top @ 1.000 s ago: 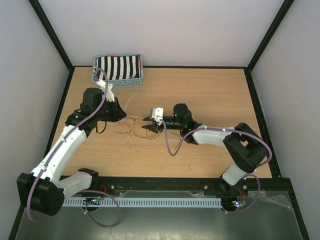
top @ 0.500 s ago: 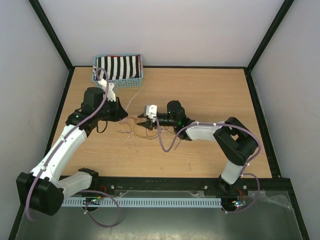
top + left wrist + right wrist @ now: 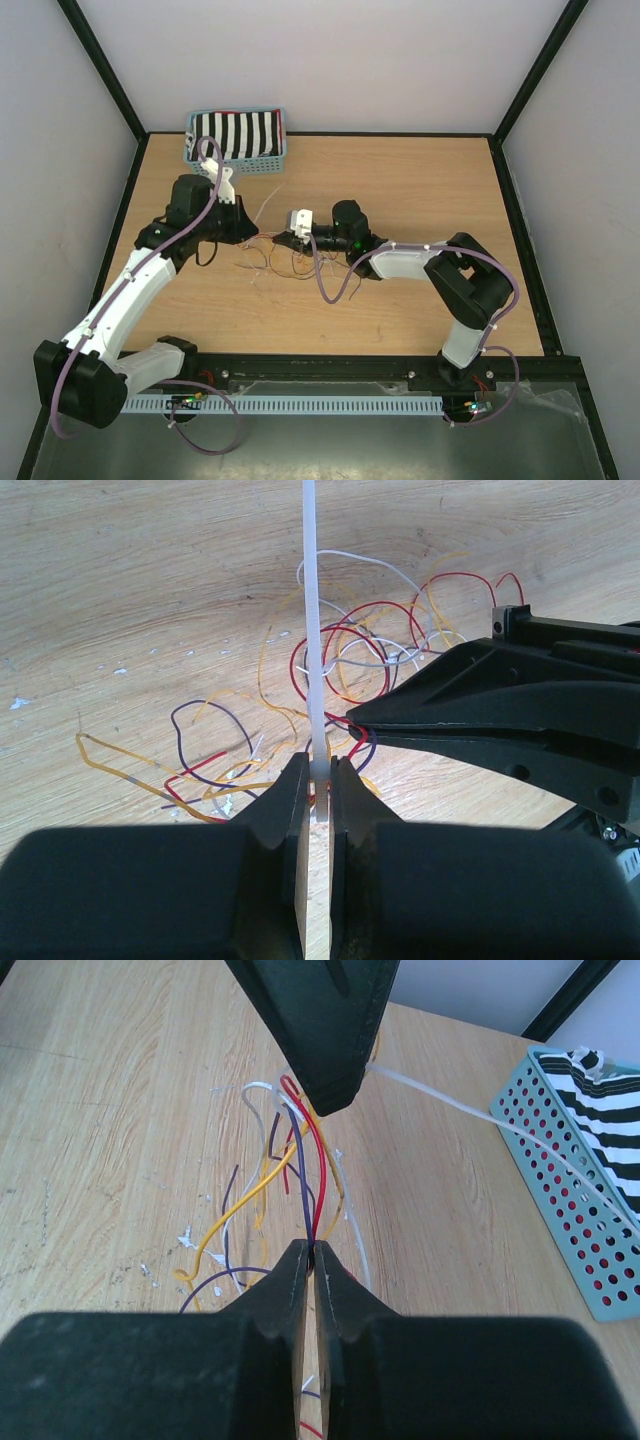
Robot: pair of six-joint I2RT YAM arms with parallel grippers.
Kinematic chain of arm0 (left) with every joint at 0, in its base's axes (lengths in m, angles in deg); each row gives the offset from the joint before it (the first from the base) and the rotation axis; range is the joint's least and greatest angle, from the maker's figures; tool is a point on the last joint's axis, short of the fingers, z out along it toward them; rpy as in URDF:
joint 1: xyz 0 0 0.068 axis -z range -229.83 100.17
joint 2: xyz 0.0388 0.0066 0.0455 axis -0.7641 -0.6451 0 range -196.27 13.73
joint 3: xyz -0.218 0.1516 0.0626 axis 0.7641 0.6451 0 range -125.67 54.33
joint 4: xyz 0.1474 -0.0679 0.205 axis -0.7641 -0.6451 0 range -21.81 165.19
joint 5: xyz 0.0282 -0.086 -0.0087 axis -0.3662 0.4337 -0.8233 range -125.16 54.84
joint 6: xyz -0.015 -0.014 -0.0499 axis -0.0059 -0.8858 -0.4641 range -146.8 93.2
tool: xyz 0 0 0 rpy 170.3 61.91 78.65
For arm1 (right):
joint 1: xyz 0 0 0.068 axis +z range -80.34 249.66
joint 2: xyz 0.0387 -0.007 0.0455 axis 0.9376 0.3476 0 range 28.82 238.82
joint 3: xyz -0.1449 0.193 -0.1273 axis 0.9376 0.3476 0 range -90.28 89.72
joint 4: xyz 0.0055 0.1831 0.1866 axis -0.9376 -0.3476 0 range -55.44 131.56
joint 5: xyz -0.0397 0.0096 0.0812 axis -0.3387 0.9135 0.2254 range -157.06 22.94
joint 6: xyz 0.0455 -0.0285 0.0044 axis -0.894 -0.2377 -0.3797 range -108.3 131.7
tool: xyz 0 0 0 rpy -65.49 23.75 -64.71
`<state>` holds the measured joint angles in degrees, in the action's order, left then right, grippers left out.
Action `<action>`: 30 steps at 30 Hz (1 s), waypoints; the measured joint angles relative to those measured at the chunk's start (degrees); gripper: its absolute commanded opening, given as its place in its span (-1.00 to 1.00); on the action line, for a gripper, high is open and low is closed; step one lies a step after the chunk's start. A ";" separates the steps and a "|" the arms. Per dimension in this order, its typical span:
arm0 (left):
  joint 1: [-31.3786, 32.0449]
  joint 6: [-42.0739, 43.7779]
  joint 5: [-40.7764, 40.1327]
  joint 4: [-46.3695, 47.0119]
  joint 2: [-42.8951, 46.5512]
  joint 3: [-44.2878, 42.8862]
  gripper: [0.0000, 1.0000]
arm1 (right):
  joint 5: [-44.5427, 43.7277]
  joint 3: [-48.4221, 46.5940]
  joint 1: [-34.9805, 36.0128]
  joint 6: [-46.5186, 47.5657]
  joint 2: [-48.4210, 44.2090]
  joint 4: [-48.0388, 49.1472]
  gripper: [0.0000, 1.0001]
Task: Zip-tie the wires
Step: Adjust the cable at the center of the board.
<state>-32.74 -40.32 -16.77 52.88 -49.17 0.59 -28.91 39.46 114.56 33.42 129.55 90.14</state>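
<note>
A: Gripping anything, left gripper [image 3: 318, 772]?
B: Jaws clenched on white zip tie [image 3: 311, 600].
A: Right gripper [image 3: 312, 1253]?
B: Jaws pinching the wires [image 3: 303, 1180], red and purple strands; rest tangled on table [image 3: 120, 560] between both grippers.

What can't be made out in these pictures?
Left wrist view: zip tie runs off the top edge; its lower end hides inside the left gripper.
Right wrist view: right gripper hides how many wires it pinches; basket cut by the right edge.
Top view: wires too thin to count or see whether the tie circles them.
</note>
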 measured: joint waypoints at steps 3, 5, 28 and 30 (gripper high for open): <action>0.00 0.07 -0.39 0.00 0.00 0.00 -1.00 | -0.07 0.00 0.02 0.20 0.00 -0.04 -0.71; 0.00 0.07 -0.59 0.00 0.00 0.00 -1.00 | -0.20 0.02 0.02 0.42 0.00 -0.07 -0.78; -1.27 0.00 -2.89 0.00 -0.96 0.00 -1.00 | -5.42 6.82 -1.07 2.51 -7.52 -6.86 -0.79; -1.27 -0.02 -2.80 0.00 -1.07 0.00 -1.00 | -4.90 6.78 -1.11 1.73 -7.41 -6.91 -0.79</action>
<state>-34.01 -40.34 -19.57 52.88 -50.24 0.59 -33.81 46.23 113.45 35.14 122.14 83.23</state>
